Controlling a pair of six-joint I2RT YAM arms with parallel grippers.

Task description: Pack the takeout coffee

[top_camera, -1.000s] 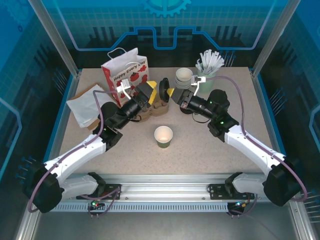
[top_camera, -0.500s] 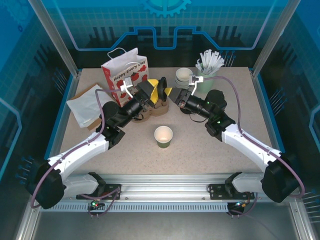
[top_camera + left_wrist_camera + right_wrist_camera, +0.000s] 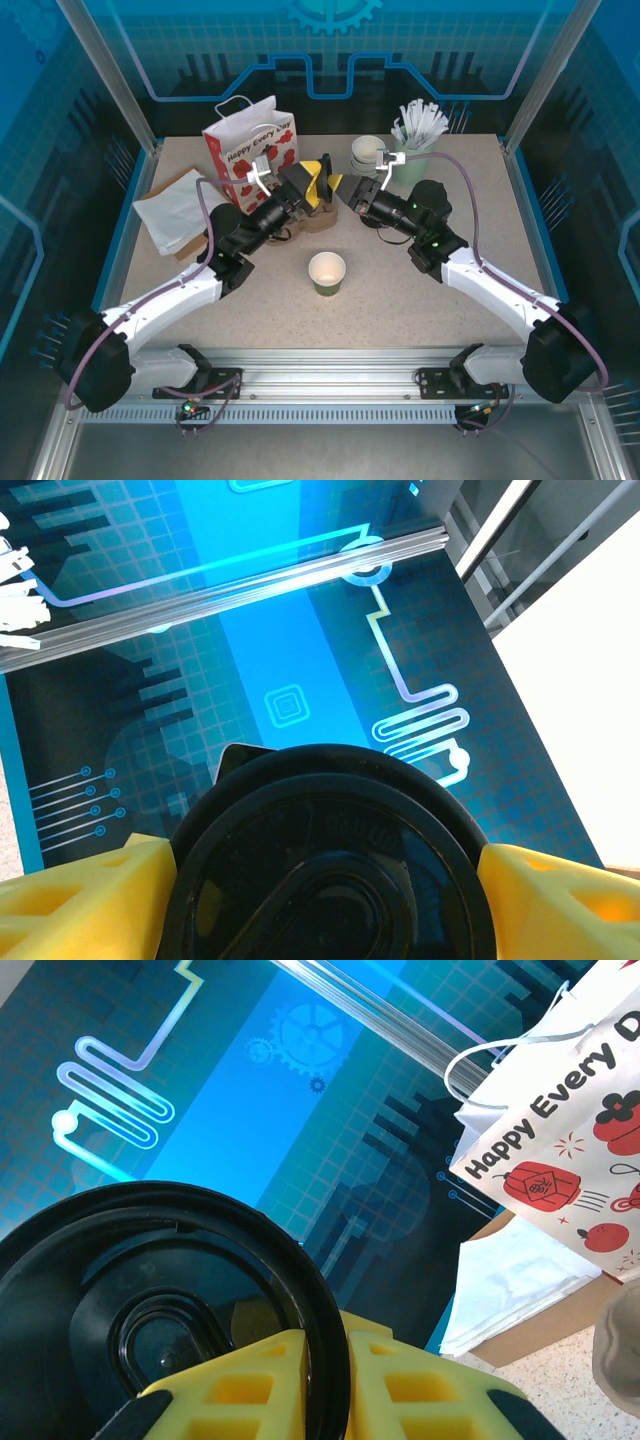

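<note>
Two claws meet right of gift bag (image 3: 250, 145): right claw (image 3: 330, 1390) clenched on black lid (image 3: 120, 1290), left claw (image 3: 325, 890) flanks it, grip unclear. Lidless cup (image 3: 327, 272) in front of bag. Likely handover; left must clamp first.

Glossy black plastic takeout coffee lid (image 3: 330, 870); jaws matt yellow plastic; paper bag (image 3: 560, 1140) smooth, printed; tabletop (image 3: 380, 295) matt, speckled.

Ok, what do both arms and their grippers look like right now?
The left arm and right arm have white links, black joints and a looping purple cable each. The left gripper and right gripper carry blocky yellow fingers.
</note>
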